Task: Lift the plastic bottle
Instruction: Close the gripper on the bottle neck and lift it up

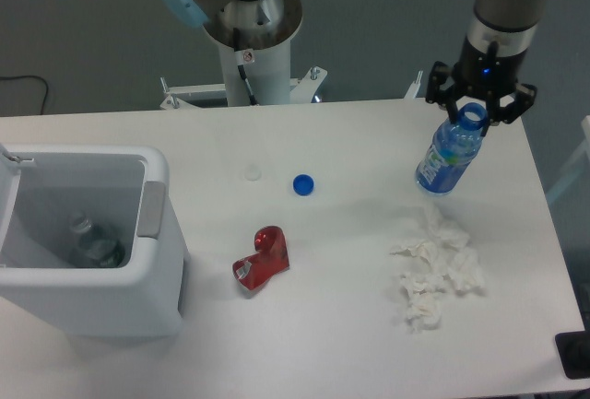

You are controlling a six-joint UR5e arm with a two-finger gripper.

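1. The gripper point(477, 107) is clamped on the plastic bottle point(448, 152) at its neck.
2. The bottle hangs tilted well above the table, apart from the crumpled tissue point(435, 265).
3. It looks light, thin-walled, slippery; the rigid neck seems the safest hold.

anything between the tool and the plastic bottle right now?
Nothing visible. The tool is already shut on the neck of the plastic bottle, which hangs tilted under it. The crumpled tissues lie on the table below and nearer the camera, apart from the bottle.
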